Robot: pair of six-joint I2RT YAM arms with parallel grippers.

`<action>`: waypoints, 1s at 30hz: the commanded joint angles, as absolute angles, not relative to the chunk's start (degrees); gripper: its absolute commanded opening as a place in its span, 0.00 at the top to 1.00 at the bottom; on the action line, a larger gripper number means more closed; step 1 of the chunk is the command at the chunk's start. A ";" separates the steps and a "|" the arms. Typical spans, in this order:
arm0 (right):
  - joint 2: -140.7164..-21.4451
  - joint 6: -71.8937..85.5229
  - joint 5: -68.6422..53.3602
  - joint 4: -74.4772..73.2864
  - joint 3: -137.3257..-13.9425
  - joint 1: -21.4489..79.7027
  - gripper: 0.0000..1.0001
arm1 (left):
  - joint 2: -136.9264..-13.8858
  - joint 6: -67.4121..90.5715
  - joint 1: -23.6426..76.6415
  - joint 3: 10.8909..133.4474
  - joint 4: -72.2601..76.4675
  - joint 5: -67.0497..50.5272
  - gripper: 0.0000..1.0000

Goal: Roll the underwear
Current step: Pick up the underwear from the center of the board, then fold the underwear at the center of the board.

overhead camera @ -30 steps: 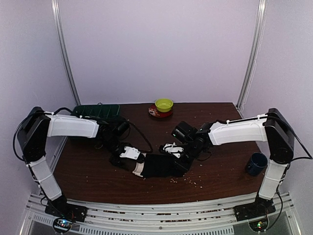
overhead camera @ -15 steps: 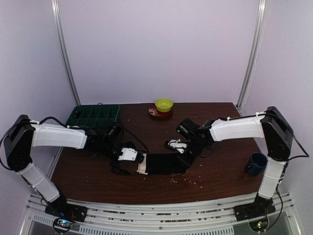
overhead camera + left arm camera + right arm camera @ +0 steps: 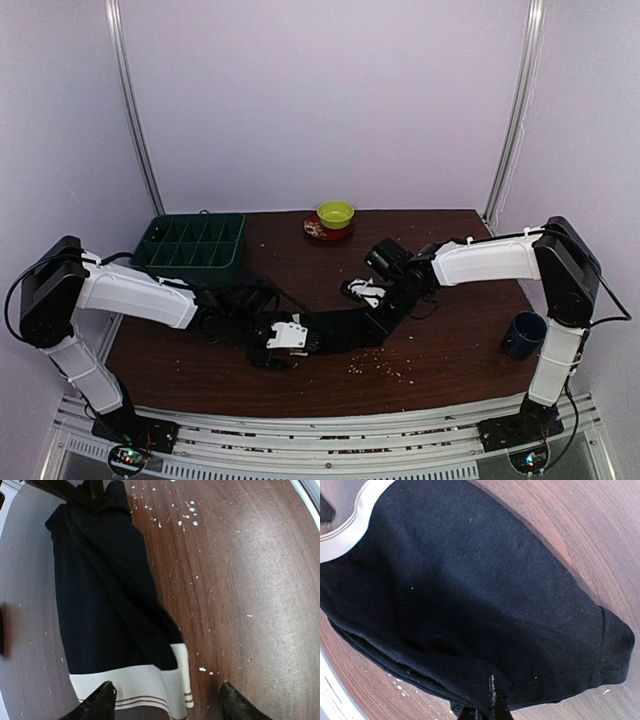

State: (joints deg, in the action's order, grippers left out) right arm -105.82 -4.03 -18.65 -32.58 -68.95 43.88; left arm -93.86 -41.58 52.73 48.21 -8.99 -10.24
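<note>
Plain black fabric underwear with one white band lies stretched flat on the dark brown wooden surface, mid-surface toward the near edge, between the two claws.

Left claw: fingers spread wide, one either side of the white band end. Can't tell if they touch the fabric.

Right claw: pressed together, pinching the black hem at the opposite end. Fabric bunches slightly at the pinch.

Garment runs roughly left-right in the top view, white band at the left end. Pale crumbs are scattered on the surface just in front of it.

Also on the surface:
- dark green compartment tray, far left
- lime-green bowl sitting on a red plate, far edge centre
- dark blue mug, right edge, well apart from the garment
</note>
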 commanded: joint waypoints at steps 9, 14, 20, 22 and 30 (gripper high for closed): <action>-105.41 -3.88 -18.85 -32.31 -67.85 43.24 1.00 | -95.79 -34.06 54.41 50.50 -6.54 -4.64 0.87; -103.18 -6.54 -21.18 -34.66 -67.10 44.59 1.00 | -92.91 -34.83 54.38 50.71 -11.22 -7.90 1.00; -99.64 -8.35 -23.46 -39.14 -66.90 47.82 1.00 | -88.03 -38.29 52.32 50.79 -20.01 -14.71 1.00; -99.15 -8.90 -23.85 -41.17 -67.41 48.40 1.00 | -87.32 -39.39 50.88 51.61 -22.62 -15.87 1.00; -107.37 -11.78 -24.58 -48.90 -78.52 48.05 1.00 | -95.82 -44.22 41.00 62.52 -33.35 -21.72 1.00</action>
State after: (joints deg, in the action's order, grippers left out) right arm -102.76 -9.32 -23.68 -43.88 -71.85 48.49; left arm -90.70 -40.66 45.04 56.49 -26.92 -17.17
